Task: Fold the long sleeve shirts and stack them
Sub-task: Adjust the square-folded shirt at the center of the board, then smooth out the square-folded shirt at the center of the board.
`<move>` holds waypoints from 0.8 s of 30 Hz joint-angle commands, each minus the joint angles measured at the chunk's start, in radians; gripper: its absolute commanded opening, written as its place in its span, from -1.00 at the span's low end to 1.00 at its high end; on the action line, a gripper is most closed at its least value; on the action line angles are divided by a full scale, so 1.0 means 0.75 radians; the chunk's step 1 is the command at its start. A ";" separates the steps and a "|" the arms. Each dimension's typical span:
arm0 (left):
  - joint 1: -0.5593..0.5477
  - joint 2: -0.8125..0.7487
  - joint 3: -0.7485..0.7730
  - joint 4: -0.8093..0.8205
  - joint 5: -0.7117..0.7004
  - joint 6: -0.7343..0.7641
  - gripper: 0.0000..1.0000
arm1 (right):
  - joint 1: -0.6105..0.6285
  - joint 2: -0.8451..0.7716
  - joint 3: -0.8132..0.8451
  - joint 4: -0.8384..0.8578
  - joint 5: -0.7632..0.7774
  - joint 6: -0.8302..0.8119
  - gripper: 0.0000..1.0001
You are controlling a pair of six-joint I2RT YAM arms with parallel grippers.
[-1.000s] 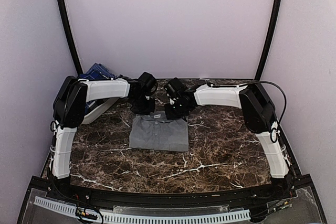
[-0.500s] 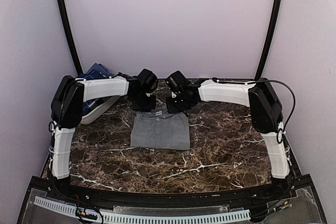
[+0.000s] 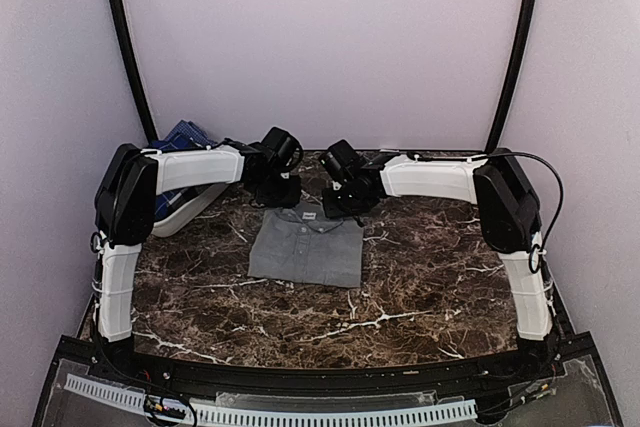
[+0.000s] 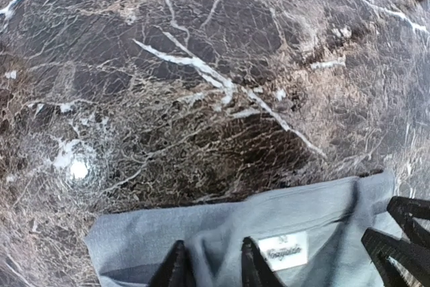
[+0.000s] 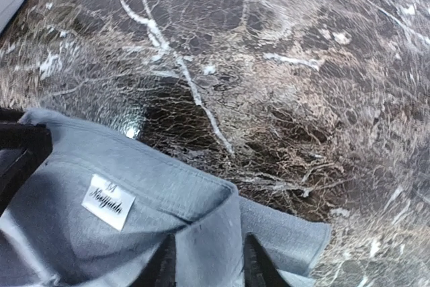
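Left fingers (image 4: 176, 267) and right fingers (image 5: 163, 263) are now parting, releasing the collar of the grey shirt (image 3: 305, 247) at 12 o'clock; fold looking finished, plaid shirt (image 3: 185, 135) waiting.

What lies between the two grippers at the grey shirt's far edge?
The collar of the grey shirt, with its white label; the top view shows it between left gripper and right gripper.

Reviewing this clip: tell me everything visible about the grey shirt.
The grey shirt is plain mid-grey cloth that looks woven, folded into a neat rectangle. It lies flat, front up, near the middle of the dark marble table. Its collar points to the far side, with a white neck label showing inside. The left end effector and right end effector hang at the collar's two ends, fingers slightly apart with cloth between them.
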 commanded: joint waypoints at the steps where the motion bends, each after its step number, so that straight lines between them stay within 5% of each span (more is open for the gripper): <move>1: -0.007 -0.011 -0.009 0.011 -0.046 0.004 -0.21 | -0.001 -0.051 -0.012 0.038 0.001 -0.002 -0.29; 4: -0.008 -0.047 0.000 -0.012 -0.059 -0.009 0.10 | 0.012 -0.104 -0.039 0.042 0.004 -0.006 -0.23; 9: -0.011 -0.174 -0.084 0.024 -0.062 -0.038 0.15 | 0.054 -0.194 -0.142 0.099 -0.045 0.009 -0.23; 19: -0.014 -0.378 -0.470 0.294 0.262 -0.158 -0.39 | 0.070 -0.167 -0.296 0.311 -0.362 0.106 -0.51; 24: -0.003 -0.317 -0.569 0.341 0.323 -0.196 -0.45 | 0.063 -0.097 -0.326 0.368 -0.430 0.146 -0.51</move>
